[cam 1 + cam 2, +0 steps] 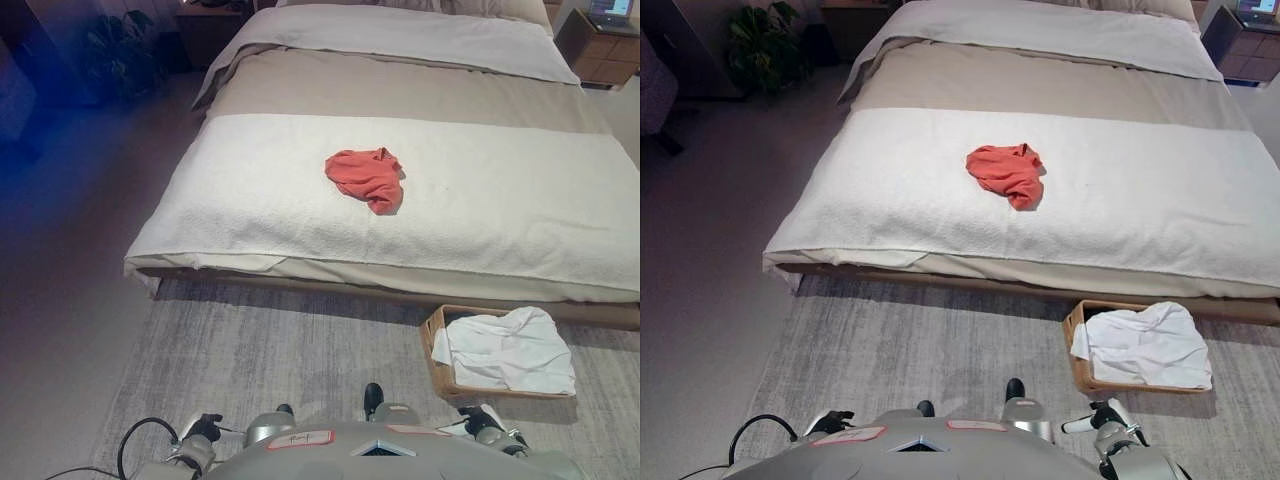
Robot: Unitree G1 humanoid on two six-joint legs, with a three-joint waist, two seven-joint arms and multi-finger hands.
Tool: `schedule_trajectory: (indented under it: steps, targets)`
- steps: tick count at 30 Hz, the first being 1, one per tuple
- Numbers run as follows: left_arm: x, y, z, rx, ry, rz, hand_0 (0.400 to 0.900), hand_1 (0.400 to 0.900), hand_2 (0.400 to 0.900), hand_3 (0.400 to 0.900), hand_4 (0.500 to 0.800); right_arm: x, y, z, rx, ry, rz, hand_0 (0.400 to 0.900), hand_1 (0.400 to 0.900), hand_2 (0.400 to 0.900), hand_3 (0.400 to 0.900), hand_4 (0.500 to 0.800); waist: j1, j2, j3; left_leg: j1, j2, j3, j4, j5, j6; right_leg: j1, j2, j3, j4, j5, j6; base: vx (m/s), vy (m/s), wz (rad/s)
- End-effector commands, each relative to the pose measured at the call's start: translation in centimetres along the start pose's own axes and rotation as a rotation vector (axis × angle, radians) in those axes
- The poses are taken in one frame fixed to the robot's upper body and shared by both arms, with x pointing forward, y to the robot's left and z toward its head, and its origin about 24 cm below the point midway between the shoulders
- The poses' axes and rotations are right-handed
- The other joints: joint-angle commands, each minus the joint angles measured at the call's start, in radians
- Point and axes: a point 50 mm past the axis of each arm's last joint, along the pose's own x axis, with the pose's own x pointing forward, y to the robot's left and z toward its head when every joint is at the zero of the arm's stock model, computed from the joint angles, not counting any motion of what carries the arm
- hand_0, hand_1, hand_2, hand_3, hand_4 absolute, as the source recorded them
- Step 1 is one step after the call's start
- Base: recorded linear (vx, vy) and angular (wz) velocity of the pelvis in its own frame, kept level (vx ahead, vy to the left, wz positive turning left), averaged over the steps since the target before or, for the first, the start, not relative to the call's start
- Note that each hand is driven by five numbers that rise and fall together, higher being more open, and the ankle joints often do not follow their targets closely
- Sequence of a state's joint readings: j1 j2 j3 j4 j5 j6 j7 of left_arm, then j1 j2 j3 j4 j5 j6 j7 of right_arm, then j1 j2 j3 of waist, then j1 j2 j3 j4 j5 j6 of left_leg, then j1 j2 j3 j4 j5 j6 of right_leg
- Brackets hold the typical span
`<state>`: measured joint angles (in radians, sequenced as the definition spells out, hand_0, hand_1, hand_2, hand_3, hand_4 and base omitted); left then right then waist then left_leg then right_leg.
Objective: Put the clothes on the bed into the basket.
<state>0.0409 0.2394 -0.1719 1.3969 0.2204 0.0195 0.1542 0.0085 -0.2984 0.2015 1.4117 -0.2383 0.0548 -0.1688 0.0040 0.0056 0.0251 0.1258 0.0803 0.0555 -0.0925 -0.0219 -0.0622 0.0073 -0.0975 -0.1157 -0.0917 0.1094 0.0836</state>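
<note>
On the bed (300,190), left eye view: a crumpled red garment (367,177) lies mid-blanket, well back from the near edge. Both hands sit low by the bottom edge; their fingers are fully spread.

Right eye view: beside the bed's near right corner, the basket (1076,352) holds a white garment (1145,345). Best step close, then pinch the bunched red folds.

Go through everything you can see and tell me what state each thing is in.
Red garment: crumpled, lying on the bed.
Bed: made, white blanket across the foot.
Basket: on the rug, holding white cloth.
White cloth: bunched, spilling over the basket's rim.
</note>
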Motion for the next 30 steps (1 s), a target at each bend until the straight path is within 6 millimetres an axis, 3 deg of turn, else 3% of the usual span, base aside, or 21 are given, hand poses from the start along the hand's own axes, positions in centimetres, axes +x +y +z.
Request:
schedule_trajectory:
  steps: [1, 20, 30]
  targets:
    - [0.3, 2.5, 0.1, -0.040, 0.026, 0.088, 0.900, 0.900, 0.900, 0.900, 0.800, 0.3, -3.4, 1.6, -0.007, -0.028, -0.123, 0.900, 0.900, 0.900, 0.900, 0.800, -0.018, -0.013, 0.032, -0.023, -0.065, -0.002, 0.005, 0.007, 0.016, 0.102, 0.029, -0.045, 0.004, -0.102, 0.018, 0.00, 0.000, 0.00]
    - [0.4, 4.3, 1.2, -0.139, -0.007, 0.156, 0.900, 0.900, 0.900, 0.900, 0.800, 0.4, -5.6, 1.6, -0.122, -0.040, -0.215, 0.900, 0.900, 0.900, 0.900, 0.800, -0.024, -0.024, 0.056, -0.030, -0.050, -0.002, 0.005, 0.017, 0.004, 0.091, 0.043, -0.048, 0.006, -0.101, 0.011, 0.00, -0.014, -0.01]
    - [0.4, 3.7, 2.7, -0.134, -0.044, 0.136, 0.900, 0.900, 0.900, 0.900, 0.800, 0.4, -5.6, 1.0, -0.098, -0.014, -0.214, 0.900, 0.900, 0.900, 0.900, 0.800, -0.033, -0.031, 0.056, -0.034, -0.037, -0.008, 0.005, 0.023, -0.005, 0.086, 0.056, -0.056, 0.010, -0.110, 0.002, 0.01, -0.031, 0.04]
